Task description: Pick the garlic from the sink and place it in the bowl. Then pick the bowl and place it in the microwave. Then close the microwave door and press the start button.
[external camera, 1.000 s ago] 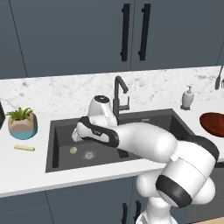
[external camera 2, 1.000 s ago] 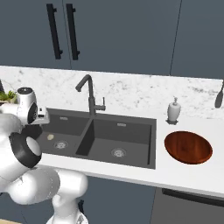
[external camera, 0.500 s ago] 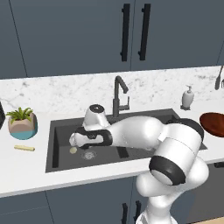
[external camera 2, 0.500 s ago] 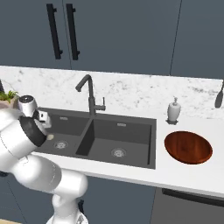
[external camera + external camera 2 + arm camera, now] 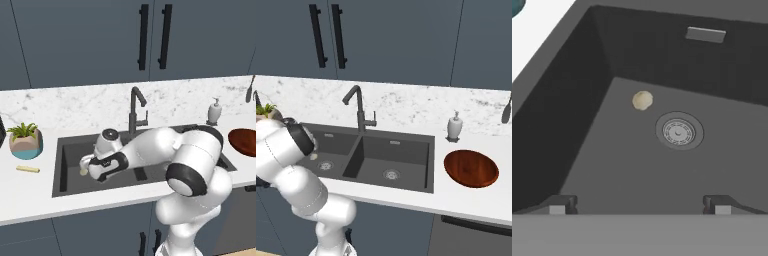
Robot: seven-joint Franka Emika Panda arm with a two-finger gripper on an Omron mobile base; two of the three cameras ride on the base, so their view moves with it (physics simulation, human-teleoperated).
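Hand view shows the garlic (image 5: 642, 100) lying loose on the floor of the sink's (image 5: 572, 105) left basin, just beside the round metal drain (image 5: 679, 132), with the gripper (image 5: 640, 205) above it, jaws spread wide and holding nothing. In the right base view the bowl (image 5: 471, 168) sits empty on the counter (image 5: 466, 200) right of the sink, near the soap dispenser (image 5: 455, 126), well apart from the garlic.

garlic (image 5: 642, 100) in sink (image 5: 65, 165) left basin, beside drain (image 5: 679, 131) | bowl (image 5: 471, 168) on counter (image 5: 476, 200) right of sink
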